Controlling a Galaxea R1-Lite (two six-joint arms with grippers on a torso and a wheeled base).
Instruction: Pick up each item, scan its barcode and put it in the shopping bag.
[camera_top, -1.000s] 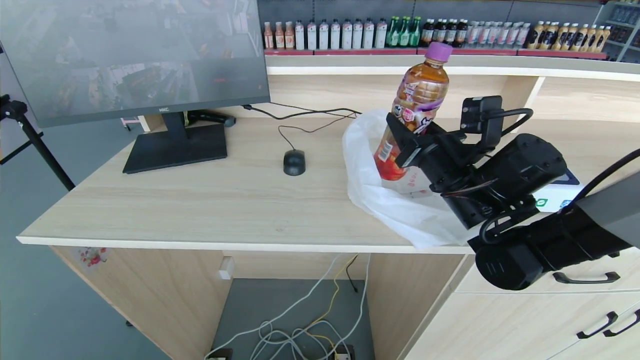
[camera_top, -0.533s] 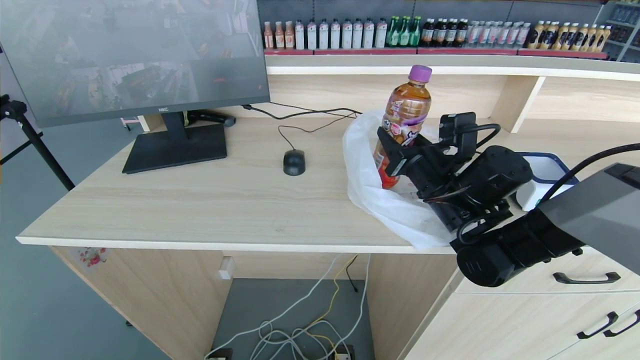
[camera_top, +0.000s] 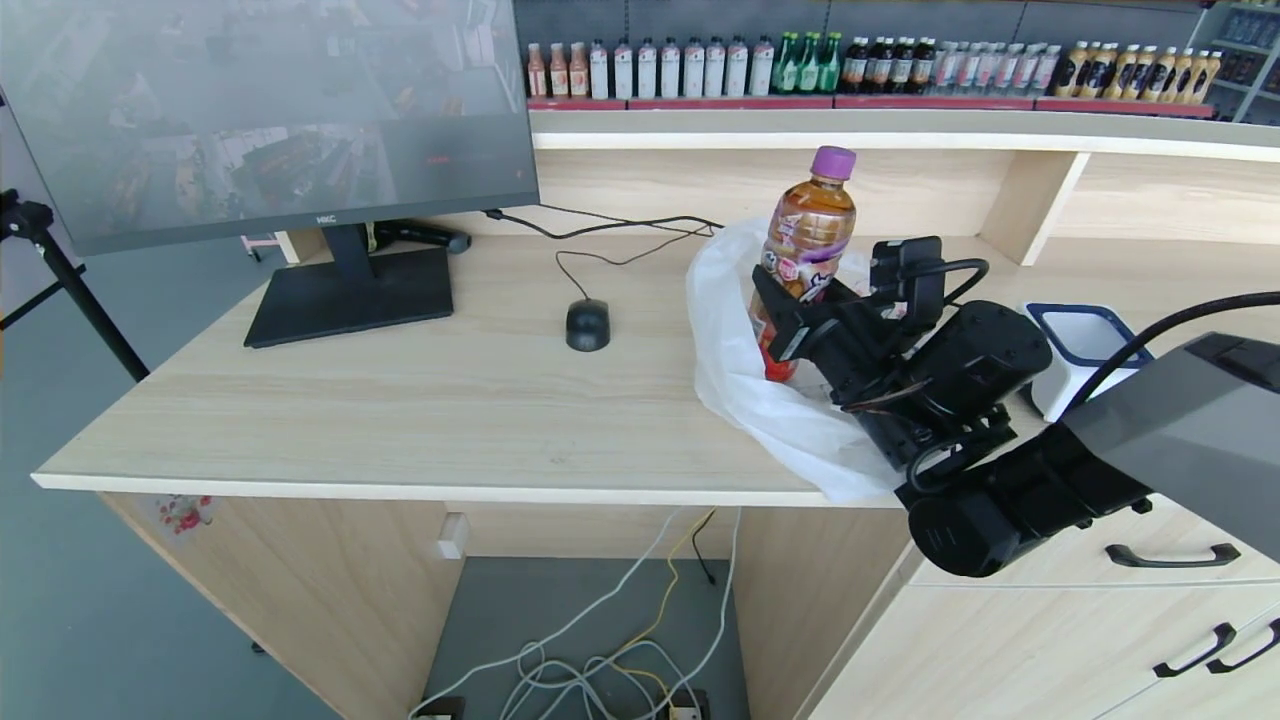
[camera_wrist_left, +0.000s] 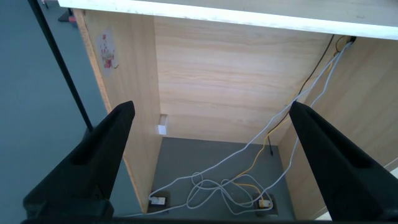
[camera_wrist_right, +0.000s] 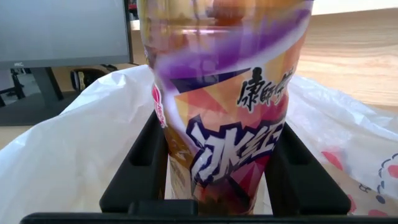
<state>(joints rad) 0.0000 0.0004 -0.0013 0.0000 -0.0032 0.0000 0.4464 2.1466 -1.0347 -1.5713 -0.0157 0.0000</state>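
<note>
Left claw: the left gripper (camera_wrist_left: 211, 109) hangs low in front of the desk (camera_top: 400, 400), its fingers spread wide with nothing between them; past them lie loose cables (camera_wrist_left: 236, 180) on the floor under the desk.
Right claw: the right gripper (camera_top: 790, 310) is clamped on the bottle (camera_top: 810, 225), one finger on each side of its lower body, as the right wrist view shows (camera_wrist_right: 217, 168).
Bottle, which way: it stands nearly upright, purple cap up and base down; its long axis runs close to vertical, the cap end leaning a little to the robot's right.
Bottle, where: its lower part sits inside the open mouth of the white plastic bag (camera_top: 730, 370), which lies on the desk; bag walls rise on both sides of it (camera_wrist_right: 68, 149).
Since a second ago: the right arm has come down and moved away from the camera, so the bottle stands lower and deeper in the bag's mouth. The white scanner (camera_top: 1085, 345) with a blue rim, then mostly covered by the arm, now shows on the desk to the right.
Hard to see: the bottle's base is hidden by the gripper and the bag wall, so contact with the bag's bottom cannot be told. The cap is cut off in the right wrist view (camera_wrist_right: 224, 81).
Farther back: a mouse (camera_top: 587, 325), a monitor (camera_top: 270, 110), then a shelf of drinks (camera_top: 870, 65).
</note>
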